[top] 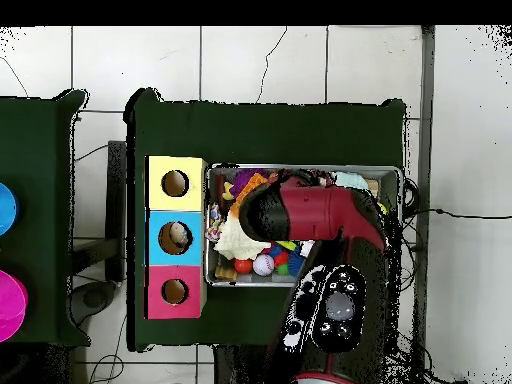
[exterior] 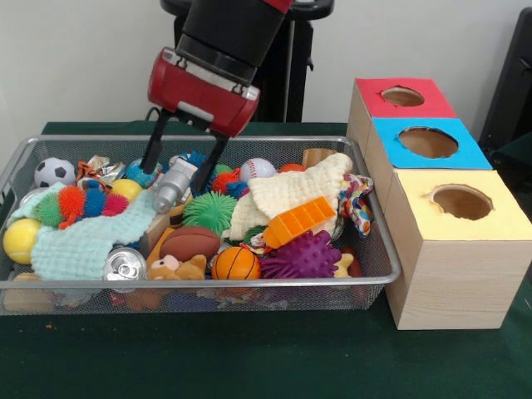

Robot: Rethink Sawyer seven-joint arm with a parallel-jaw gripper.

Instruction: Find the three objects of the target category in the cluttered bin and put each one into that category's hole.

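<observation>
The wire bin holds a mixed heap. My gripper reaches down into its back left part, open, with a grey metal object lying between the two black fingers. Sport balls lie scattered: a soccer ball, a baseball, a basketball, a brown football and a yellow ball. A green spiky ball sits mid-bin and a purple one at the front right. In the overhead view the red arm covers most of the bin and hides the gripper.
Three boxes with round holes stand beside the bin: red, blue and yellow. Also in the bin: a cream cloth, a mint cloth, an orange plastic piece and a can.
</observation>
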